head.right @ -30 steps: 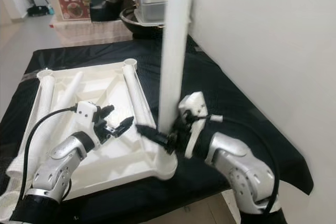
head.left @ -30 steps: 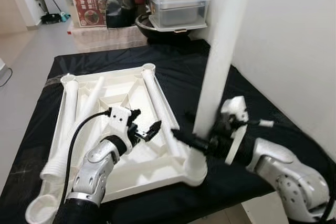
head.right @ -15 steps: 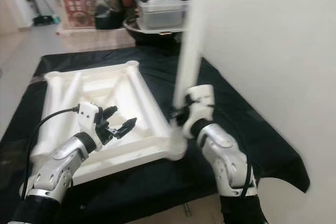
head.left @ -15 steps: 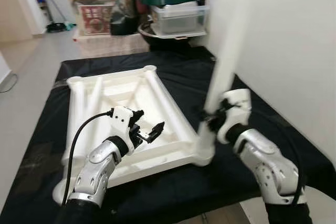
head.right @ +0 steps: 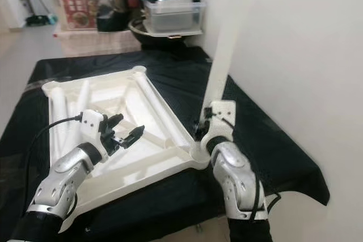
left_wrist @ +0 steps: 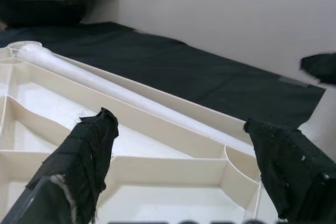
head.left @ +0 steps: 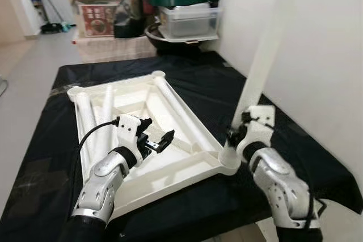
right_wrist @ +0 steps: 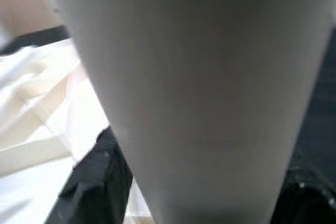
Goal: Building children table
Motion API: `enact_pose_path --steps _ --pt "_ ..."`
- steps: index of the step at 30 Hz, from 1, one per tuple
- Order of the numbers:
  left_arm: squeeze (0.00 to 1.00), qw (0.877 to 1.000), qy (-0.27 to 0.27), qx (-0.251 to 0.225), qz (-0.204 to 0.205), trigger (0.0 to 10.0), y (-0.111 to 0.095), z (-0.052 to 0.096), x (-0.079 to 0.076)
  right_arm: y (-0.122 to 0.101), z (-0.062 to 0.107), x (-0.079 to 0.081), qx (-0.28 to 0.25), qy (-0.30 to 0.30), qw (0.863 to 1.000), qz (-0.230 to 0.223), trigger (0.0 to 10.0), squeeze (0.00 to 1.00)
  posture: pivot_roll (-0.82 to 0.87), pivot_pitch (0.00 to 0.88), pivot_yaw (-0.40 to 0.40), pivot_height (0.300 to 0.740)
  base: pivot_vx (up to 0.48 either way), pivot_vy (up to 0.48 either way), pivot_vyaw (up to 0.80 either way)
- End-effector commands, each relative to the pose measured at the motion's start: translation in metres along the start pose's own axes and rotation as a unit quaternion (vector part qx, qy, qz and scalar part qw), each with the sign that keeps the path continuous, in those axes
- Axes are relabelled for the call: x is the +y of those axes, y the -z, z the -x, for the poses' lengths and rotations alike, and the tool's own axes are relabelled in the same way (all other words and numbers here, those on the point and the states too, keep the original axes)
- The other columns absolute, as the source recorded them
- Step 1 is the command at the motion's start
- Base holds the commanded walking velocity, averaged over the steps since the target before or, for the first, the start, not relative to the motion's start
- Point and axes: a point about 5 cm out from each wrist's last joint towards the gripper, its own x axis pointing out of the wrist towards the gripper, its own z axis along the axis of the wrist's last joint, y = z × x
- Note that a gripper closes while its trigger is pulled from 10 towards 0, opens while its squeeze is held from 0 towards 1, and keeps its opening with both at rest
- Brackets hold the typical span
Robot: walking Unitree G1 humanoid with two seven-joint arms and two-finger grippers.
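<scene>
Even, soft indoor light, sharp head views (right wrist view blurred, too close), faint shadows on white plastic.

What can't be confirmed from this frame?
- Whether the upright leg is fully seated in the tabletop corner socket: head views, the right gripper covers the joint.
- Right gripper's finger contact: right wrist view, the blurred leg blocks it.
- Loose legs' near ends: left arm hides them.

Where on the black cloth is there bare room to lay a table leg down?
The cloth is bare between the tabletop and the wall, and along its far edge before the bins. The tabletop's left side is crowded with loose legs; the near right corner holds the standing leg and right gripper.
</scene>
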Motion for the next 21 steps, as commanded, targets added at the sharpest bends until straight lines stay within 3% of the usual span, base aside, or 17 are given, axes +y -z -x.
enact_pose_path --steps 1,3,5,6,7,8,9,10,11,12,14,15,17,19,21 --pt "0.00 1.000 -0.001 0.003 0.009 10.0 0.002 0.000 0.000 -0.014 -0.001 0.020 -0.018 -0.096 0.995 -0.007 10.0 0.00 -0.12 0.000 -0.026 0.740 0.000 0.000 0.00" --pt "0.00 1.000 -0.001 0.003 0.010 10.0 0.002 -0.001 0.000 -0.031 0.015 0.034 -0.055 -0.218 0.974 -0.019 10.0 0.00 -0.12 0.000 -0.028 0.740 0.000 0.000 0.00" --pt "0.00 1.000 -0.001 0.003 0.010 10.0 0.002 -0.001 0.000 -0.031 0.015 0.034 -0.055 -0.218 0.974 -0.019 10.0 0.00 -0.12 0.000 -0.028 0.740 0.000 0.000 0.00" --pt "0.00 1.000 -0.002 0.003 0.010 10.0 0.002 -0.001 0.000 -0.034 0.026 0.042 -0.056 -0.280 0.958 -0.015 10.0 0.00 -0.12 0.000 -0.031 0.740 0.000 0.000 0.00" --pt "0.00 1.000 -0.002 0.002 0.010 10.0 0.002 -0.001 0.000 -0.031 0.036 0.050 -0.042 -0.337 0.941 0.007 8.0 0.00 -0.12 0.000 -0.031 0.740 0.000 0.000 0.00" --pt "0.00 1.000 -0.002 0.002 0.010 10.0 0.002 -0.001 0.000 -0.031 0.036 0.050 -0.042 -0.337 0.941 0.007 8.0 0.00 -0.12 0.000 -0.031 0.740 0.000 0.000 0.00" --pt "0.00 1.000 -0.002 0.002 0.010 10.0 0.002 -0.001 0.000 -0.024 0.042 0.054 -0.024 -0.370 0.928 0.028 6.4 0.00 -0.11 0.000 -0.035 0.740 0.000 0.000 0.00" --pt "0.00 1.000 -0.003 0.002 0.010 10.0 0.001 -0.002 0.000 -0.018 0.045 0.057 -0.009 -0.390 0.920 0.043 5.6 0.00 -0.11 0.000 -0.035 0.740 0.000 0.000 0.00" --pt "0.00 1.000 -0.003 0.002 0.010 10.0 0.001 -0.002 0.000 -0.018 0.045 0.057 -0.009 -0.390 0.920 0.043 5.6 0.00 -0.11 0.000 -0.035 0.740 0.000 0.000 0.00" --pt "0.00 1.000 -0.003 0.001 0.010 10.0 0.001 -0.002 -0.001 -0.013 0.046 0.058 -0.001 -0.396 0.917 0.050 4.0 0.00 -0.11 0.000 -0.035 0.740 0.000 0.000 0.00" --pt "0.00 1.000 -0.004 0.001 0.010 10.0 0.001 -0.002 -0.001 -0.010 0.045 0.059 0.002 -0.397 0.916 0.052 4.0 0.00 -0.11 0.000 -0.035 0.740 0.000 0.000 0.00" --pt "0.00 1.000 -0.004 0.001 0.010 10.0 0.001 -0.002 -0.001 -0.004 0.036 0.057 0.009 -0.362 0.930 0.068 0.0 0.00 -0.11 0.000 -0.028 0.740 0.000 0.000 0.00" --pt "0.00 1.000 -0.004 0.001 0.011 10.0 0.001 -0.002 -0.001 -0.003 0.032 0.055 0.011 -0.343 0.936 0.075 0.0 0.00 -0.11 0.000 -0.028 0.740 0.000 0.000 0.00" --pt "0.00 1.000 -0.002 0.002 0.012 10.0 0.001 -0.002 0.000 0.003 0.013 0.041 0.026 -0.232 0.970 0.067 0.0 0.00 -0.11 0.000 -0.025 0.740 0.000 0.000 0.00" --pt "0.00 1.000 -0.001 0.003 0.012 10.0 0.000 -0.002 0.000 0.008 -0.001 0.018 0.045 -0.085 0.994 0.053 0.0 0.00 -0.12 0.000 -0.024 0.740 0.000 0.000 0.00"
